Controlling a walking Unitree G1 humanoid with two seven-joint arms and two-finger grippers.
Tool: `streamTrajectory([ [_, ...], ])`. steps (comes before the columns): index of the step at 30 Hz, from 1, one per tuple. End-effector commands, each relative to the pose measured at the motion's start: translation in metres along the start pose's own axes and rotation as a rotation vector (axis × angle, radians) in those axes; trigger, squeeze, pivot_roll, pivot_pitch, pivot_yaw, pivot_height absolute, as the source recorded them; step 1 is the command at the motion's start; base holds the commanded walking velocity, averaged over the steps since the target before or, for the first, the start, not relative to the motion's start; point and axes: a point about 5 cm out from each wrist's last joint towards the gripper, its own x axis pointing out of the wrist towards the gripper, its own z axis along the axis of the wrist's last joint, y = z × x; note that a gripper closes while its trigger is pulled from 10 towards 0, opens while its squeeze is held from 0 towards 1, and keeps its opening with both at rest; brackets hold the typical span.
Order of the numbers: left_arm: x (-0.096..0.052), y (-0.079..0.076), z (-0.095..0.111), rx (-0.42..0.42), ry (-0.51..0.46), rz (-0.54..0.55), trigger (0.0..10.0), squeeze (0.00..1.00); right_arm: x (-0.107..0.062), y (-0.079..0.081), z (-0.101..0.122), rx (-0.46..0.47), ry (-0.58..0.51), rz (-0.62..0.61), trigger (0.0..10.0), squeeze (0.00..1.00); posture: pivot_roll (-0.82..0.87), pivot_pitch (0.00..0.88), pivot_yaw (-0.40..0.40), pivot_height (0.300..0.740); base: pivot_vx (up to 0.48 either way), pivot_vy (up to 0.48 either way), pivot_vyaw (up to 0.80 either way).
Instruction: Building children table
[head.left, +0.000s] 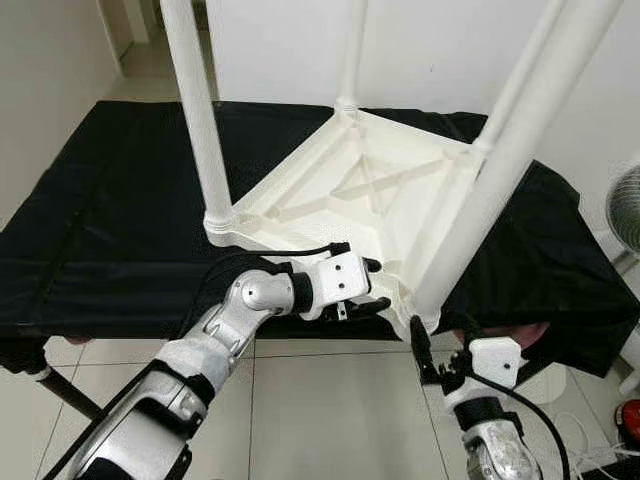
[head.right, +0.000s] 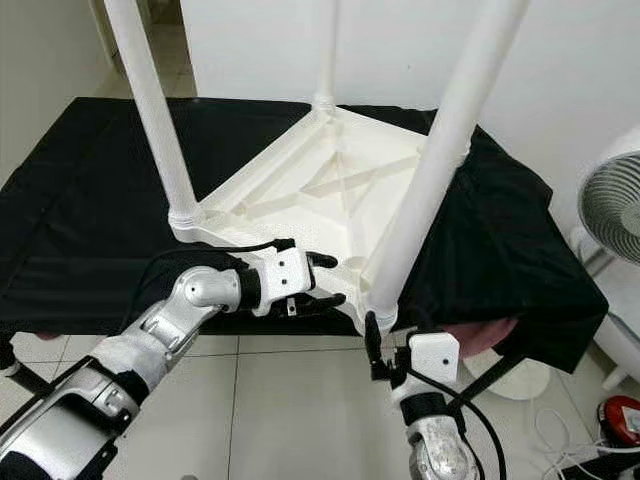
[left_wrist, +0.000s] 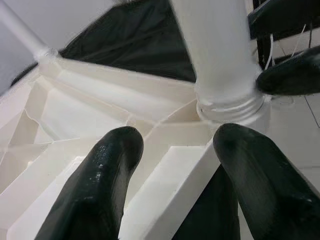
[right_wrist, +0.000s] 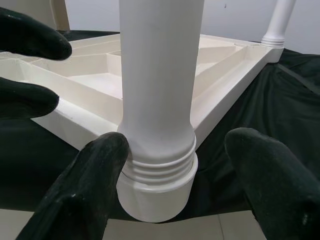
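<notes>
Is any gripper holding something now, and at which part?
Left gripper straddles the near edge of the upturned table top; contact cannot be told. Right gripper, fingers open, brackets the leg base.

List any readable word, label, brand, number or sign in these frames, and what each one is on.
None can be read.
White table top, upside down on the black cloth: plain moulded ribs, no marking.
White legs: plain.
Left gripper and right gripper: no lettering visible.
Fan at the robot's right: no label visible.
</notes>
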Motion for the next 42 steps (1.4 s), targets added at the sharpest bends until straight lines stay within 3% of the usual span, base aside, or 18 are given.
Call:
streamTrajectory([
  [1, 0.0, 0.008, -0.013, 0.01, 0.081, 0.023, 10.0, 0.0, -0.007, 0.0, 0.001, -0.006, 0.004, -0.003, 10.0, 0.0, -0.17, 0.0, 0.0, 0.74, 0.0, 0.0, 0.0],
  [13, -0.01, 0.012, -0.039, -0.014, 0.212, 0.037, 10.0, 0.0, -0.012, 0.001, 0.004, -0.014, 0.007, 0.001, 10.0, 0.0, -0.18, 0.005, 0.011, 0.74, 0.0, 0.0, 0.0],
  [14, -0.014, 0.012, -0.051, 0.001, 0.296, 0.041, 10.0, 0.0, -0.013, 0.001, 0.005, -0.015, 0.007, 0.003, 10.0, 0.0, -0.19, 0.009, 0.013, 0.74, 0.0, 0.0, 0.0],
  [17, -0.017, 0.013, -0.057, 0.019, 0.346, 0.043, 10.0, 0.0, -0.014, 0.001, 0.005, -0.018, 0.008, 0.004, 10.0, 0.0, -0.19, 0.009, 0.013, 0.74, 0.0, 0.0, 0.0],
  [33, -0.012, 0.031, -0.054, 0.039, 0.407, 0.133, 10.0, 0.0, -0.013, 0.002, 0.005, -0.016, 0.015, 0.009, 10.0, 0.0, -0.19, 0.013, 0.011, 0.74, 0.0, 0.0, 0.0],
  [42, -0.008, 0.032, -0.054, 0.068, 0.456, 0.119, 10.0, 0.0, -0.012, 0.003, 0.005, -0.015, 0.016, 0.007, 10.0, 0.0, -0.19, 0.017, 0.017, 0.74, 0.0, 0.0, 0.0],
])
